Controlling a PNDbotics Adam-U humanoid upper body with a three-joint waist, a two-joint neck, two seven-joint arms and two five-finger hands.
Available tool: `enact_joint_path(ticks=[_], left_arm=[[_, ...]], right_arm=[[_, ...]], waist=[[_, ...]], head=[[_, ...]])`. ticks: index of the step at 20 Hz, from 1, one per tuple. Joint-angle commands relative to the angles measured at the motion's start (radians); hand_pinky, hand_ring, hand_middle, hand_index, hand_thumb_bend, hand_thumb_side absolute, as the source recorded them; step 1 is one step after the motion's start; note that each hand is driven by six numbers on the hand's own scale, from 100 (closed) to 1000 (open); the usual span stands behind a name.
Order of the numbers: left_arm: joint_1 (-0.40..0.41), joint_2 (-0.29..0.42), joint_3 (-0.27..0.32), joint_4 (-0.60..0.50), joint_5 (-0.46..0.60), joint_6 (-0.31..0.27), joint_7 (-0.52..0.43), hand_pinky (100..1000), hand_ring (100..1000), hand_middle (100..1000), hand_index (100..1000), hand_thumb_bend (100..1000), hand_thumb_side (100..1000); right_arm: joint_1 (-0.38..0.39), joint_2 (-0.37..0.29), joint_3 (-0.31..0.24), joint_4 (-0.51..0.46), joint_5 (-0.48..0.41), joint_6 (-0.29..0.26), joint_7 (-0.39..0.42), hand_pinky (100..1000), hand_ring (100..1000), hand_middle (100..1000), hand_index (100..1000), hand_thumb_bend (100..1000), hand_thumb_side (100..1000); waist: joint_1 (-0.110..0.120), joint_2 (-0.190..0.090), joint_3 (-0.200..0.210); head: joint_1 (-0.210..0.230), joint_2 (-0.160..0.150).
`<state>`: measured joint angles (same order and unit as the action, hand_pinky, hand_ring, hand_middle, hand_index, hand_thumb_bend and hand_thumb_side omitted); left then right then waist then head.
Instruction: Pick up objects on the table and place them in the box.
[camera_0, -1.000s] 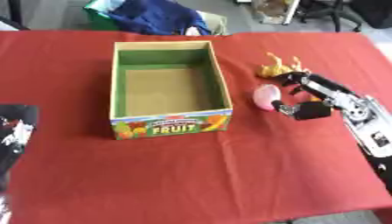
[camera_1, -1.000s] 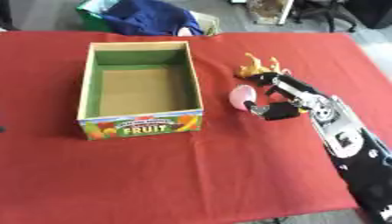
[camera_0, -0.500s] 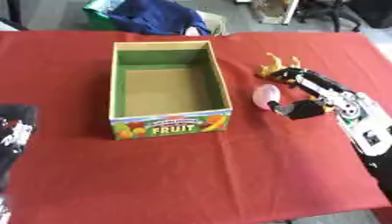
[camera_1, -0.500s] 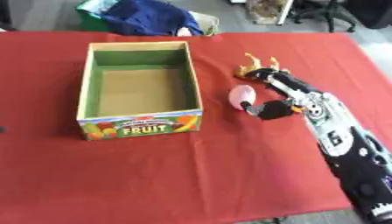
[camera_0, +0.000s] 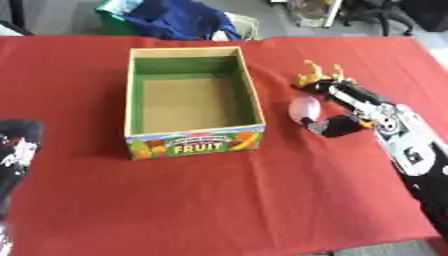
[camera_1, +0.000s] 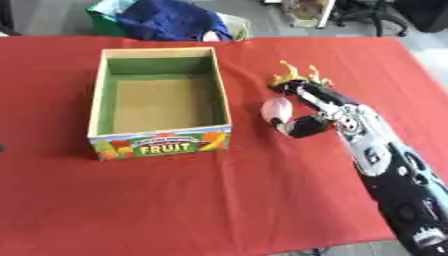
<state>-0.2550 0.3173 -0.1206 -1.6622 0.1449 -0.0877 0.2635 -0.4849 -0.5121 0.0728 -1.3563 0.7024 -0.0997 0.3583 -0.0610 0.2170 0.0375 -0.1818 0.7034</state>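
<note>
- The fingers (camera_0: 337, 89) of the right hand (camera_0: 352, 107) stretch out toward the left, while its thumb (camera_0: 328, 126) curls in from the near side, leaving a wide gap between them.
- A pale pink, rounded object (camera_0: 304, 106) lies in that gap, at the hand's left edge; the thumb tip sits just at its near side and the fingers run along its far right side. Whether either actually touches it cannot be told.
- The pink object rests on the red tablecloth (camera_0: 262, 200), outside the box and just to the right of its right wall.
- A small yellow object (camera_0: 312, 76) with several upright points sits on the cloth just beyond the fingertips, on the far side of the hand.
- The cardboard box (camera_0: 248, 89) stands left of the hand, open at the top, with green inner walls, a brown floor and a front panel printed with fruit and the word FRUIT; nothing shows inside it.
- The right arm (camera_1: 389, 170) comes in from the lower right corner, black with silver and white parts.
- The left hand (camera_0: 16, 150) shows only as a dark shape with white marks at the left edge, near the lower corner; how its fingers stand cannot be told.
- Beyond the far table edge lie a blue cloth (camera_0: 179, 19) and a green bin (camera_0: 112, 9).
</note>
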Motion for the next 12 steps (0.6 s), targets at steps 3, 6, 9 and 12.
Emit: enact_joint_path(ticks=[3, 6, 9, 12], left_arm=[[-0.007, 0.015, -0.001, -0.012, 0.005, -0.002, -0.005, 547, 686, 515, 618, 565, 418], [-0.006, 0.015, -0.001, -0.012, 0.005, -0.002, -0.005, 547, 686, 515, 618, 565, 418], [-0.006, 0.015, -0.002, -0.012, 0.006, -0.002, -0.005, 547, 687, 515, 618, 565, 418], [-0.006, 0.014, -0.002, -0.012, 0.006, -0.003, -0.005, 548, 687, 515, 618, 564, 418]], right_arm=[[-0.019, -0.012, -0.002, 0.003, 0.092, 0.005, -0.027, 800, 855, 794, 878, 244, 233], [-0.021, -0.010, -0.002, 0.004, 0.119, 0.010, -0.051, 782, 814, 696, 829, 187, 244], [-0.024, -0.008, -0.003, 0.002, 0.143, 0.015, -0.089, 767, 783, 607, 800, 131, 241], [-0.027, -0.007, -0.003, 0.003, 0.164, 0.018, -0.122, 745, 743, 497, 725, 100, 231]], waist=[[0.001, -0.014, 0.002], [0.000, -0.014, 0.003], [0.000, -0.014, 0.004], [-0.002, -0.014, 0.005]], head=[[-0.004, -0.001], [-0.004, -0.001], [-0.005, -0.001], [-0.006, -0.001]])
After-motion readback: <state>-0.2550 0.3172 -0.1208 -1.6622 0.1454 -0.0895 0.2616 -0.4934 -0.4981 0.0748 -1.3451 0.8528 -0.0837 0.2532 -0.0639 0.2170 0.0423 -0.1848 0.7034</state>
